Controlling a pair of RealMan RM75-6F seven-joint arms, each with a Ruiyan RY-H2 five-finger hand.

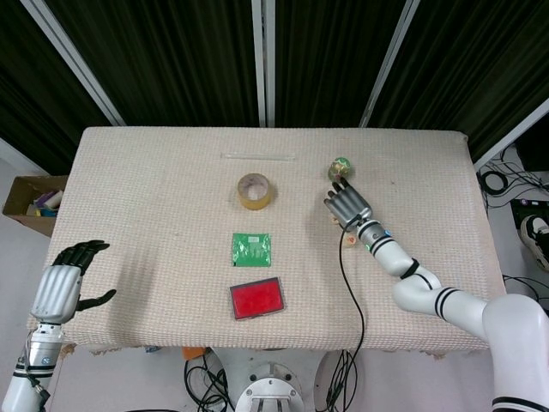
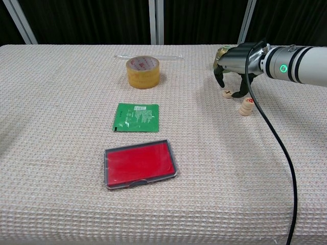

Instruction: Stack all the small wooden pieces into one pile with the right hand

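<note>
Wooden pieces were seen at the right of centre of the table point(image 1: 154, 172): a single loose piece point(image 2: 227, 94) lay flat on the cloth, and just to its lower right a small stack point(image 2: 247, 106) stood upright. The right hand point(image 2: 236, 61) was held palm down directly over the loose piece, its forearm stretching off to the right edge of the chest view. Its fingers point(image 2: 220, 78) were curled downward and its thumb reached down beside the piece; whether the piece was actually touched or pinched could not be told. In the head view the same hand point(image 1: 347, 204) hid the loose piece.

A green ornament point(image 2: 223, 55) sat just behind the hand. The left hand point(image 1: 64, 283) was held at the lower left of the head view, over the table's front left corner, with fingers apart and nothing in them. A tape roll point(image 2: 142, 71), a green packet point(image 2: 136, 117) and a red case point(image 2: 139, 163) lay in a column near the middle, well apart from the pieces, with bare cloth between.
</note>
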